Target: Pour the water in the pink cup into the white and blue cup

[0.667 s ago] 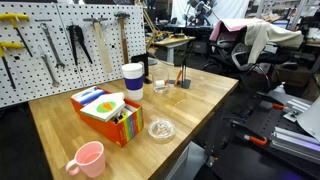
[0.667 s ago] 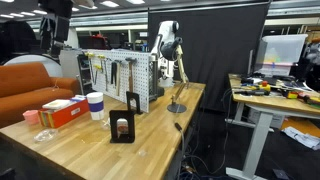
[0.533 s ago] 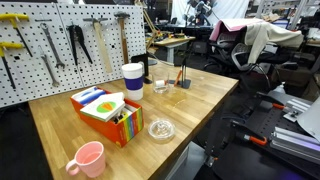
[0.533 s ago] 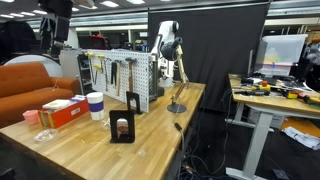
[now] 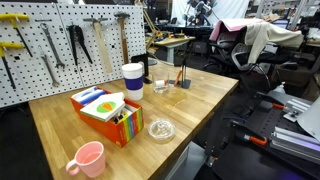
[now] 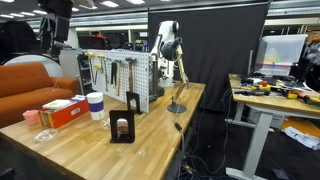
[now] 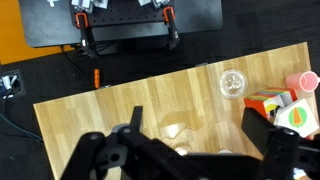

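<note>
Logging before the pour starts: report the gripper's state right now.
Gripper: open, jaws wide apart, holding nothing; the pink cup stands apart from it on the table.

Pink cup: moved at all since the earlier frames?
No. The pink cup sits in the same spot, with the same gap to the orange box behind it.

**Item count: workbench**
You have two cups on the one wooden table (image 5: pixel 200 95): one pink cup (image 5: pixel 88 158) and one white and blue cup (image 5: pixel 132 78). You have two clear glass items: one dish (image 5: pixel 161 129) and a small drinking glass (image 5: pixel 161 88). Count one orange box (image 5: pixel 105 112) and one pegboard (image 5: pixel 60 40). Its hanging tools number about seven.
</note>
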`<action>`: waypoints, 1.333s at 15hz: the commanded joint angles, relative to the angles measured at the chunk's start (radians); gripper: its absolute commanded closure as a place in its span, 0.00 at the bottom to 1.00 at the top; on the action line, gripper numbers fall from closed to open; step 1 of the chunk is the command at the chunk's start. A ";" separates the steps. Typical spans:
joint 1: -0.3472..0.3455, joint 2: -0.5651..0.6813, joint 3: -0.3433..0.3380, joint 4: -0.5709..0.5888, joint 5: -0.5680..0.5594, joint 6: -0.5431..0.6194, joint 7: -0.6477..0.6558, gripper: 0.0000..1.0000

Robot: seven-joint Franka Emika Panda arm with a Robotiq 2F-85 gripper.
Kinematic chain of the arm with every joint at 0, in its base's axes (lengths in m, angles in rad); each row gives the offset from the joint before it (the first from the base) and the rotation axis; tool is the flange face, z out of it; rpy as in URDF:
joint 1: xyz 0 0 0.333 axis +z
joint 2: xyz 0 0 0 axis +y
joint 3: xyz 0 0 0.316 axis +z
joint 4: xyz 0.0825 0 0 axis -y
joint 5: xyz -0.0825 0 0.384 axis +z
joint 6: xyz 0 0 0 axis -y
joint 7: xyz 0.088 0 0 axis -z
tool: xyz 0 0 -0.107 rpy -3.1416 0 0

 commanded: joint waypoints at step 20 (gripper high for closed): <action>0.006 0.004 -0.005 0.002 -0.056 -0.007 -0.234 0.00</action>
